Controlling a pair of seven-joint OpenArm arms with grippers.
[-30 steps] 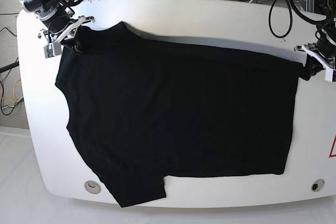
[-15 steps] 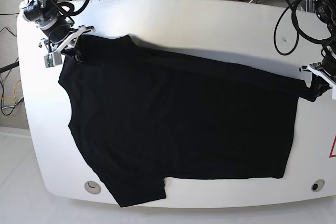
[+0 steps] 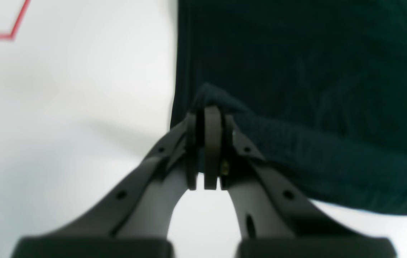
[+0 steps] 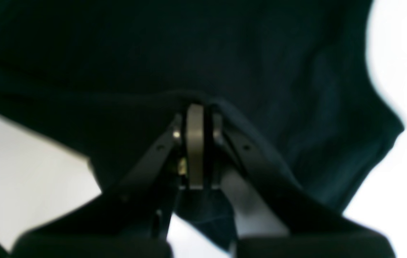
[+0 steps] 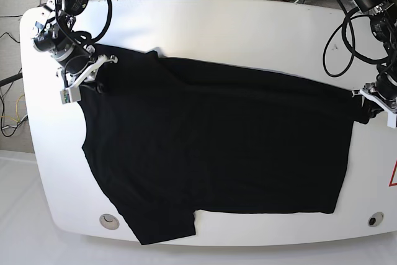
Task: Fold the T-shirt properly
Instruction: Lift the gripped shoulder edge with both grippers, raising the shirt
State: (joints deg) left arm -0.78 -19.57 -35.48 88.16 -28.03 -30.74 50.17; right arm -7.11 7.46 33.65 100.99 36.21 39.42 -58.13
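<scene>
Base view: the black T-shirt [image 5: 211, 147] lies spread across the white table [image 5: 248, 26], matte and mostly flat. Right gripper [image 5: 93, 79] pinches its shoulder corner; left gripper [image 5: 365, 107] clamps the hem corner.

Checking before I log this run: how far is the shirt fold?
Done: both corners gripped. The right gripper is shut on the T-shirt at its shoulder end, the left gripper on the hem end. In hand: carrying the far edge over the body. Left: the shirt lies mostly flat on the table, one sleeve out, no fold laid.
</scene>
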